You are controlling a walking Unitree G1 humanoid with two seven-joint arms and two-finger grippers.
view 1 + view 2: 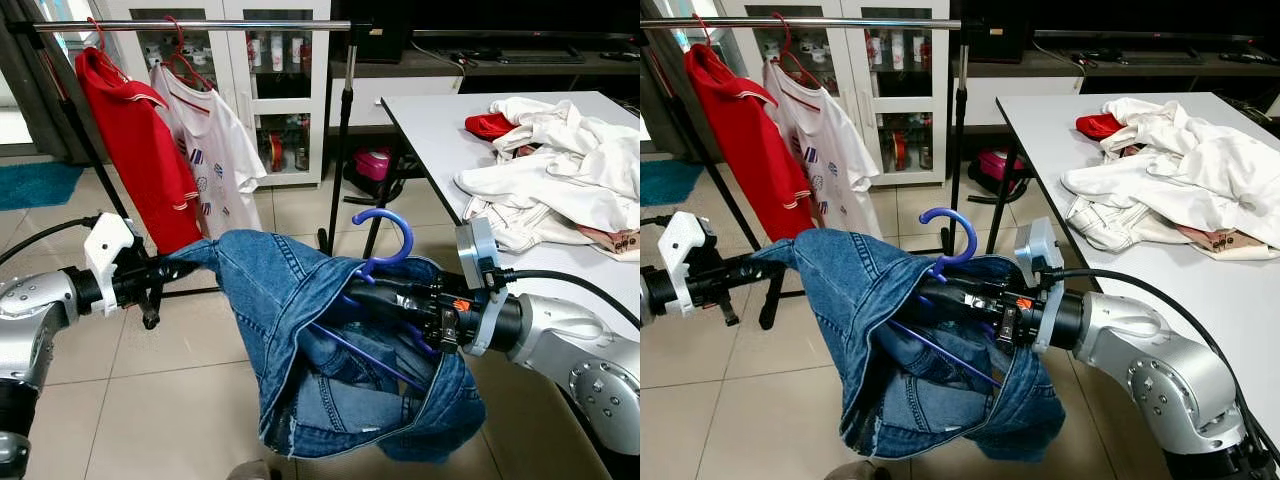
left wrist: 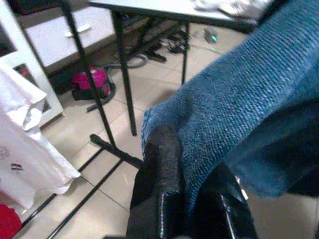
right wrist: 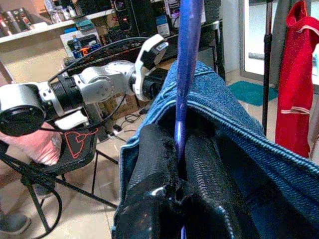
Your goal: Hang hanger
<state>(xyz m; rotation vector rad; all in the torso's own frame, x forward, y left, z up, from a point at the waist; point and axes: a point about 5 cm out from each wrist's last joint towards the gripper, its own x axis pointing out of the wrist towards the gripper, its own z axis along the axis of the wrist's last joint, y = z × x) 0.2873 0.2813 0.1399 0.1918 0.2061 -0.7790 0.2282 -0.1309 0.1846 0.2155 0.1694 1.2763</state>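
A blue denim garment drapes a purple-blue hanger (image 1: 385,240); at far left hang a red shirt (image 1: 130,150) and a white shirt (image 1: 215,140) with small printed motifs; white clothes (image 1: 560,170) lie right.

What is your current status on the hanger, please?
Right gripper shut on blue hanger. Left gripper shut on denim garment, draped over hanger. Rail ahead; red shirt, white shirt already hung.
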